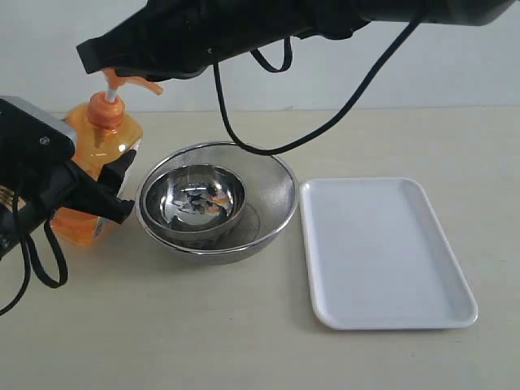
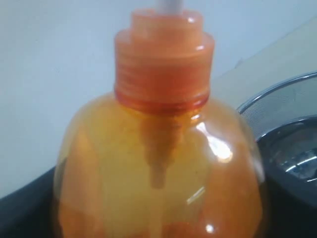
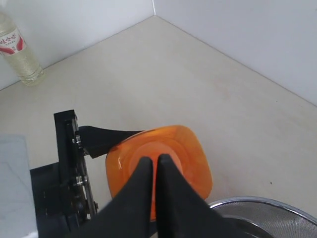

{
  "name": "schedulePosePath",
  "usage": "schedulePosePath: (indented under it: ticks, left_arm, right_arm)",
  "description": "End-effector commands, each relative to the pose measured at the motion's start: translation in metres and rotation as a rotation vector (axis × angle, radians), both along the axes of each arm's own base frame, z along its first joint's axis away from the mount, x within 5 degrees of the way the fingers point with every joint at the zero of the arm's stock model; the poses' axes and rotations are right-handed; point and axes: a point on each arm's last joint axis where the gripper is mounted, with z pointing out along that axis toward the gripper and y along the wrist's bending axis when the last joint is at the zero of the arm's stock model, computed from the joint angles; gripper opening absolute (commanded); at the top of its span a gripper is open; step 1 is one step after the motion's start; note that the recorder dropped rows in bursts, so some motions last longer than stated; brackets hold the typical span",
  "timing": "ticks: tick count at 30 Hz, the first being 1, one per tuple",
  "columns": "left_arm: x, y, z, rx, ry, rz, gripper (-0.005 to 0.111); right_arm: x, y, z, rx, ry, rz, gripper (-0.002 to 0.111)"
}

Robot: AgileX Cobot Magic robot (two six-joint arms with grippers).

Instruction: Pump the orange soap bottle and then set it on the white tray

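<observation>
Tall clear plastic bottle of orange soap (image 1: pixel 93 146) leaned to the right at far left of desk (image 1: pixel 244 341). Left end effector (image 1: pixel 114 191) clamped its body. Right end effector (image 3: pixel 154 161), fingers shut together and empty, sat above orange pump head (image 1: pixel 134 81).

Risks:
- off-centre push could slip off nozzle or tilt bottle
- slick plastic could slide in grip

Round steel mesh bowl (image 1: pixel 276 191), with polished steel bowl (image 1: pixel 231 183) inside, stood between bottle and flat white plastic tray (image 1: pixel 386 252) at right. Dangling black cable (image 1: pixel 325 122) might snag.

No readable writing.
The clear bottle (image 3: pixel 16 49), far from the right pincer (image 3: pixel 153 159), has a red-and-white label (image 3: pixel 11 42); its characters are too small to read.
</observation>
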Motion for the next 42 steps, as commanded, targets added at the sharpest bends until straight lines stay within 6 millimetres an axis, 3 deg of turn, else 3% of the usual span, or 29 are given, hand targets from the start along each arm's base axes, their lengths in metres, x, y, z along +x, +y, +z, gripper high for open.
schedulePosePath:
  ticks: [1,16,33,37,42]
  left_arm:
    - [0.0,-0.003,0.004,-0.006,-0.019,-0.024,0.005]
    - [0.003,-0.005,0.005,-0.001,-0.011,-0.034,0.005]
    - [0.003,-0.006,0.007,-0.006,-0.023,-0.04,0.005]
    - [0.003,-0.006,0.007,-0.006,-0.023,-0.04,0.005]
    - [0.003,-0.006,0.007,-0.013,-0.026,-0.039,0.005]
  right_arm:
    - [-0.004,0.013,-0.029,-0.075,0.052,0.066,0.0]
    - [0.001,0.019,-0.059,-0.124,0.129,0.076,0.0]
    - [0.003,0.02,-0.068,-0.148,0.128,0.077,0.0]
    - [0.003,0.019,-0.06,-0.139,0.107,0.07,0.0]
    - [-0.005,0.006,-0.018,-0.101,-0.001,0.054,0.0]
